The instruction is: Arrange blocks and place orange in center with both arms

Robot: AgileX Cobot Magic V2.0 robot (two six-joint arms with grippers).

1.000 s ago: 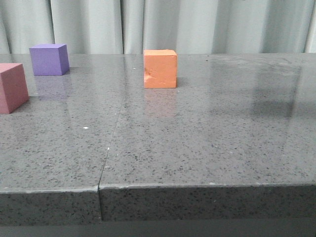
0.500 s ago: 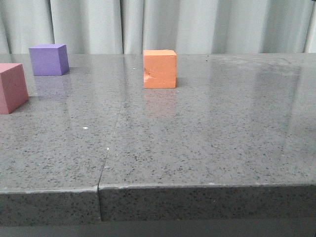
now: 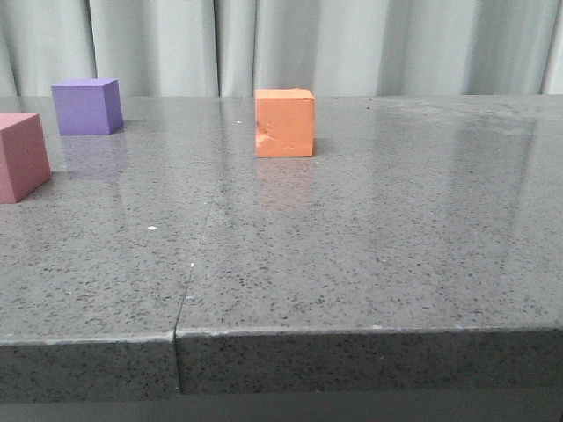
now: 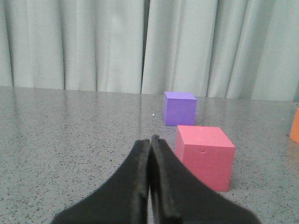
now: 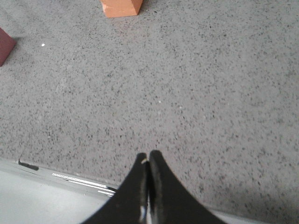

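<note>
Counting three blocks [image 3: 284, 123], two grippers [image 4: 150, 142]

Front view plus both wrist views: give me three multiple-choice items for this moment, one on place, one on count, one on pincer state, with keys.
1. Seen from the front, which cube sits farthest left?
A. orange
B. purple
C. pink

2. How many cubes are on the table?
A. two
B. three
C. four

3. How does the left pincer stand?
A. shut, holding nothing
B. open around the pink cube
C. shut on the purple cube

Key:
1 C: the pink cube lies at the left edge, with the purple cube behind it and the orange cube near the middle.
2 B: only those three show on the table.
3 A: the left pincer has its fingers pressed together, nothing between them; the pink cube sits apart beside it.
</note>
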